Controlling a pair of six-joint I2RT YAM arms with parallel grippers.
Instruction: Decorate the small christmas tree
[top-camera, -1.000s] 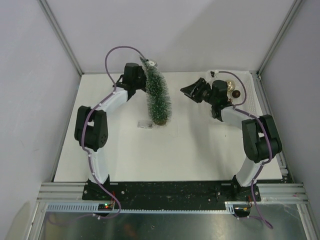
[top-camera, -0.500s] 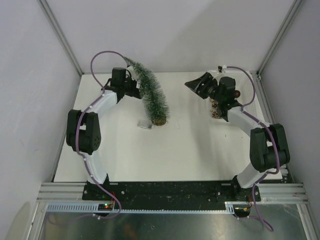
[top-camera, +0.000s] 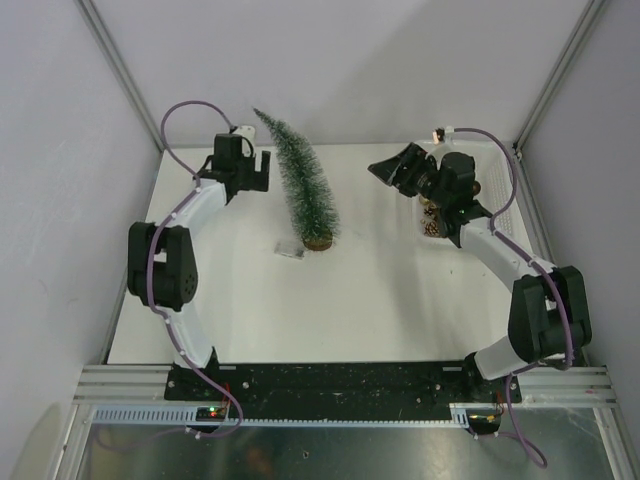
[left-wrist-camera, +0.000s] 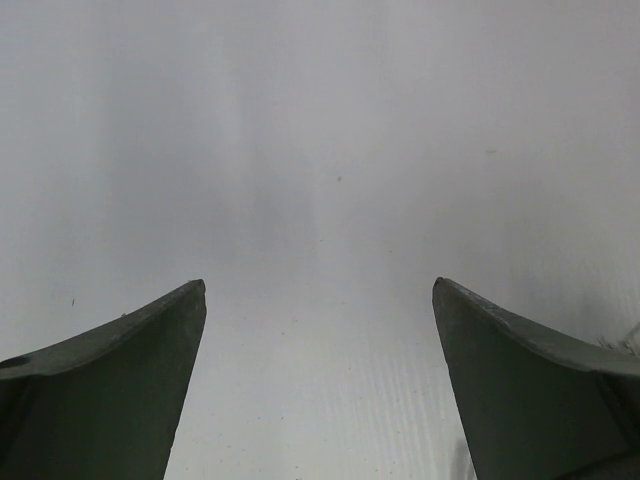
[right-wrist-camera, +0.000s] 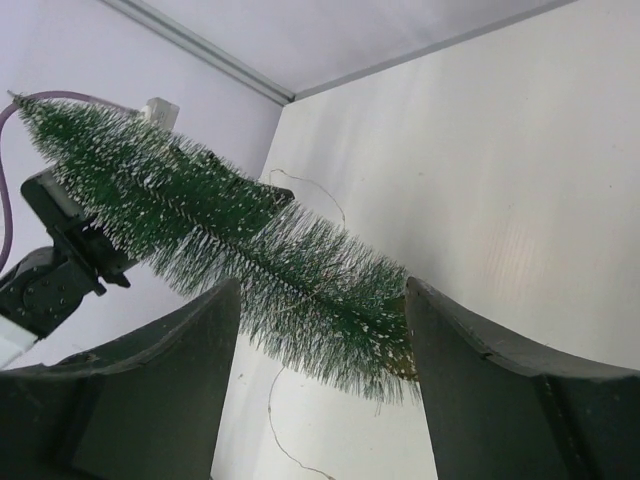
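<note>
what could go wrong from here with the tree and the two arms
1. The small christmas tree stands on its narrow disc base with neither gripper holding it. The open left gripper sits close beside it, so a stray sideways move could tip it.
2. The right gripper is open, empty and faces the tree. Pressing a decoration into the bristles from that side may push the unsupported tree over.

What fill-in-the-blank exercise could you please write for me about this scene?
The left gripper is open and holds ____.
The frosted dark green bottle-brush tree stands on the white ____.
The gold ornaments lie under the ____ arm.
Missing words: nothing; table; right.
</note>
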